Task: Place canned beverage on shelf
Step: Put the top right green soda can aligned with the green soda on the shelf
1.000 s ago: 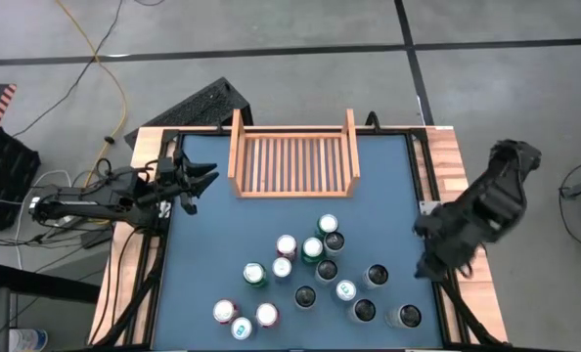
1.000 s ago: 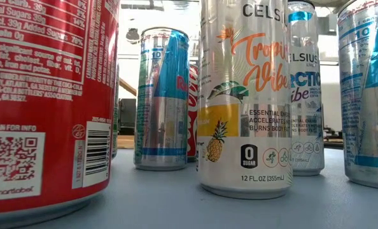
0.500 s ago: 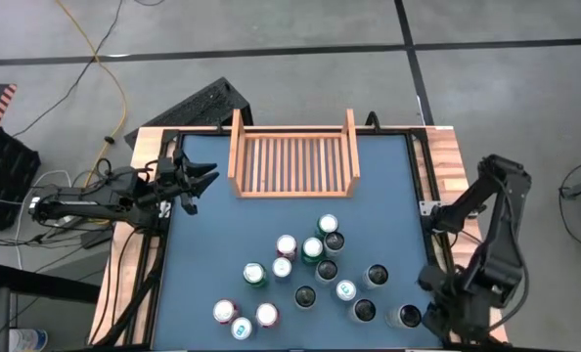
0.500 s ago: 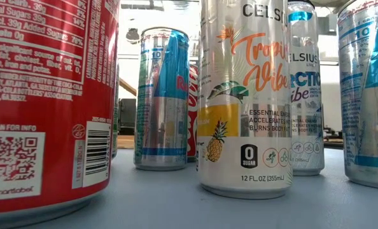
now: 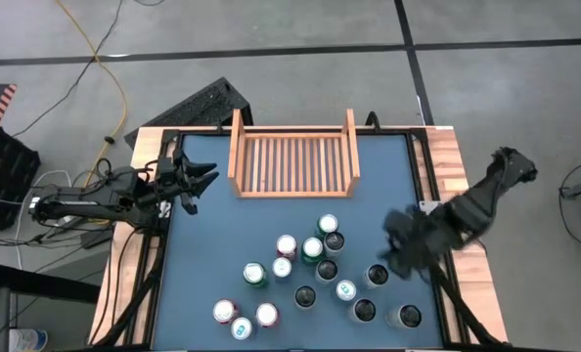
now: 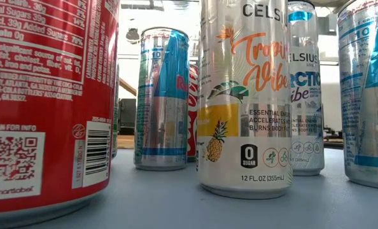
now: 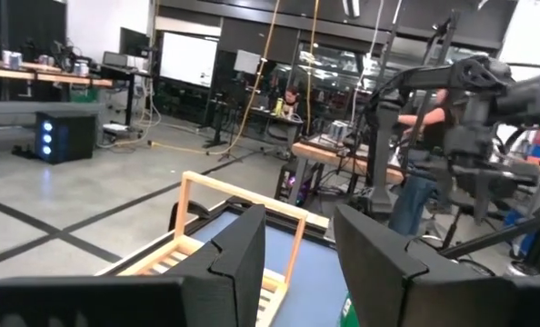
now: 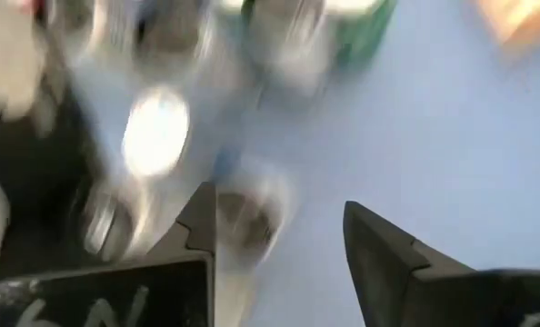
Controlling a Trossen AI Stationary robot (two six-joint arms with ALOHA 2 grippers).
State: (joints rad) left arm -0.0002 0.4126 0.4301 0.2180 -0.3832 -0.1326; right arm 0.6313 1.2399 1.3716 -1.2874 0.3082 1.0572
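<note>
The shelf [image 5: 292,162], a light-wood slatted tray with low side walls, lies on the blue table top at the far middle and holds no cans; it also shows in the left wrist view [image 7: 197,238]. Several cans [image 5: 310,274] stand upright in a loose cluster at the near middle, close up in the low view [image 6: 245,95]. My right gripper [image 5: 393,256] is open and hovers above the cluster's right side, near a dark-topped can [image 5: 377,276]; its wrist view [image 8: 279,236] shows blurred can tops below the spread fingers. My left gripper [image 5: 204,176] waits open, left of the shelf [image 7: 297,245].
A wooden border [image 5: 449,176] frames the blue table top. A black wedge-shaped block lies beyond the far left corner. Bare blue surface [image 5: 388,186] lies between the cans and the shelf. People and workbenches [image 7: 415,163] show in the room behind.
My right gripper has swung from the table's right edge toward the near right corner, then up toward the left, and now hangs over the right side of the can cluster. It is still in motion, as its wrist view is blurred. The cans have stayed put.
</note>
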